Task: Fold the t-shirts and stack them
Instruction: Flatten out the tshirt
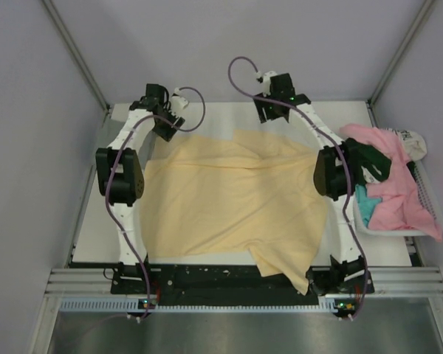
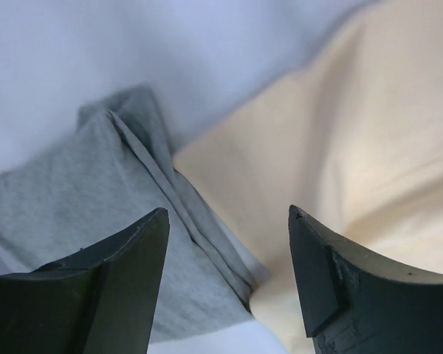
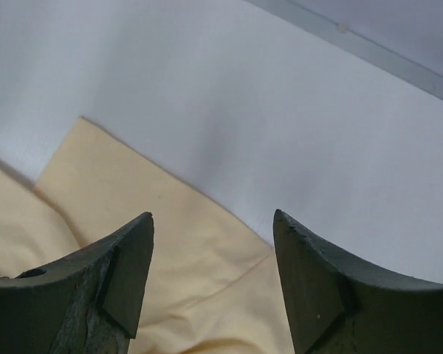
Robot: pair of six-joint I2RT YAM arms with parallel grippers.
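A pale yellow t-shirt (image 1: pixel 229 199) lies spread over the middle of the table, one corner hanging over the near edge. My left gripper (image 1: pixel 166 127) hovers open above its far left corner. In the left wrist view, the left gripper (image 2: pixel 229 221) has nothing between its fingers. Below it a grey t-shirt (image 2: pixel 81 199) lies partly tucked under the edge of the yellow t-shirt (image 2: pixel 354 147). My right gripper (image 1: pixel 272 110) is open near the yellow t-shirt's far edge, right of the middle. In the right wrist view, the right gripper (image 3: pixel 213 221) is empty above the yellow t-shirt (image 3: pixel 133 214).
A white basket (image 1: pixel 428 199) at the table's right edge holds a heap of shirts: pink (image 1: pixel 399 199), dark green (image 1: pixel 373 162) and teal (image 1: pixel 365 206). Grey walls close in the back and both sides. Bare white table (image 3: pixel 280 110) shows beyond the yellow shirt.
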